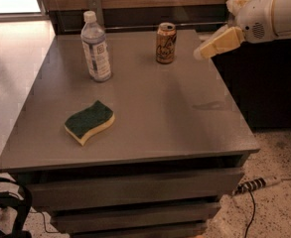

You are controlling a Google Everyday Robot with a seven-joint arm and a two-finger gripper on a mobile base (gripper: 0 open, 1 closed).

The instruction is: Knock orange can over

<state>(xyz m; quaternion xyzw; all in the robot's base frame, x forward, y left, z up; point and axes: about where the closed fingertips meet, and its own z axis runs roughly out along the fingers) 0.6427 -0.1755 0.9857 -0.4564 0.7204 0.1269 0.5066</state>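
Small orange-gold metal drink can (166, 43) stands upright at the back of the grey square tabletop (184, 118). The cream gripper (207, 49) hovers near the can's right side, not touching; it's open. Risks: a sweep too high skims over the can's top, and a low slow push slides the can upright. Clear plastic bottle with white cap (96, 48) is well left of the can, green-yellow sponge (89, 122) well in front-left. Nothing stands between can and gripper.
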